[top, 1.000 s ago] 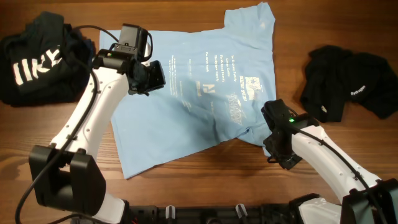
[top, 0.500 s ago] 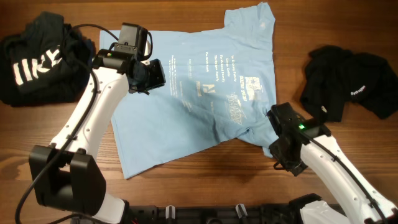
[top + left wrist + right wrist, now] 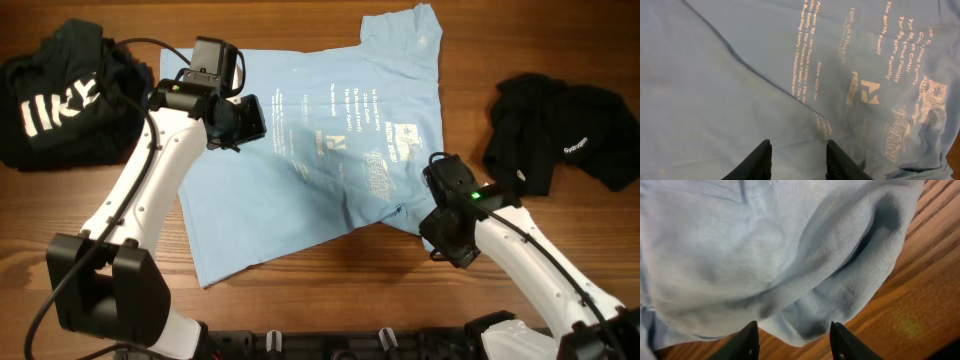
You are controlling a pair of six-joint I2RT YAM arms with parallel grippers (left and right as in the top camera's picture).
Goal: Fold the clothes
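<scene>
A light sky-blue T-shirt [image 3: 330, 130] lies spread on the wooden table [image 3: 330, 285], printed side up with pale text lines. My left gripper [image 3: 252, 118] hovers over its upper left part. In the left wrist view its fingers [image 3: 762, 161] stand apart above flat blue cloth [image 3: 740, 75], with nothing between them. My right gripper [image 3: 438, 225] is at the shirt's lower right corner. In the right wrist view the bunched sleeve [image 3: 790, 255] fills the frame. Its folded tip reaches down between the open gripper [image 3: 794, 339], and neither finger [image 3: 747, 341] touches it.
A crumpled black garment with white lettering [image 3: 60, 95] lies at the far left. Another black garment [image 3: 560, 130] sits at the right. Bare wood [image 3: 920, 280] shows beside the sleeve and along the table's front edge.
My right gripper slid toward the lower right, then came back to the sleeve corner. The left arm and the shirt have stayed put.
</scene>
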